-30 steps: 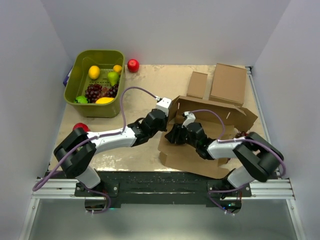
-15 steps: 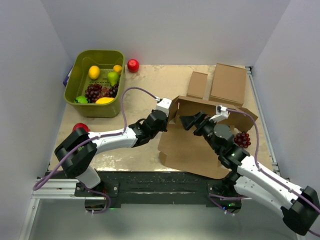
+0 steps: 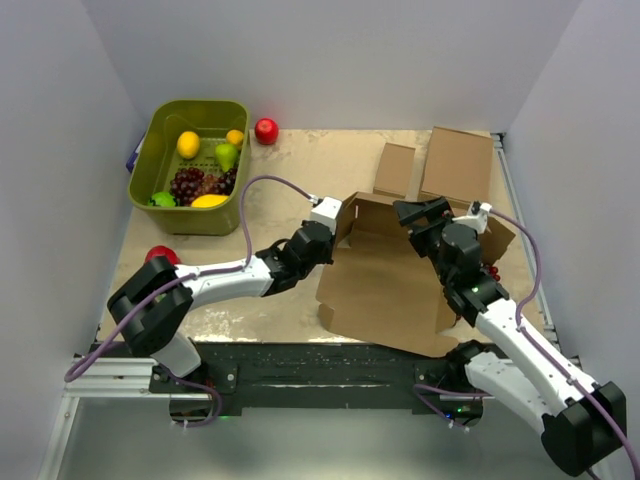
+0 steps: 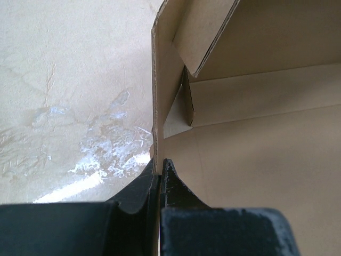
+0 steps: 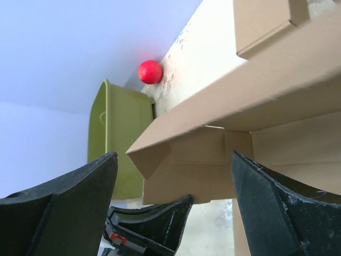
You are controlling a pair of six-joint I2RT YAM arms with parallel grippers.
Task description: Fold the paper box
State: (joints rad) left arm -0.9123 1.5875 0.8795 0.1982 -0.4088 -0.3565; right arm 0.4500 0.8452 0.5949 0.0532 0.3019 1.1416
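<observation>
Beige tabletop (image 3: 300, 170) carries the paper box (image 3: 385, 290), one wall clamped in left jaws, right jaws apart.

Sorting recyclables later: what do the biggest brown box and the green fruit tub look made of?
The paper box looks like plain brown corrugated cardboard, matte, unprinted: the left wrist view shows its thin cut edge and creased folds. The green tub is probably moulded plastic: smooth uniform walls, rounded corners.
</observation>
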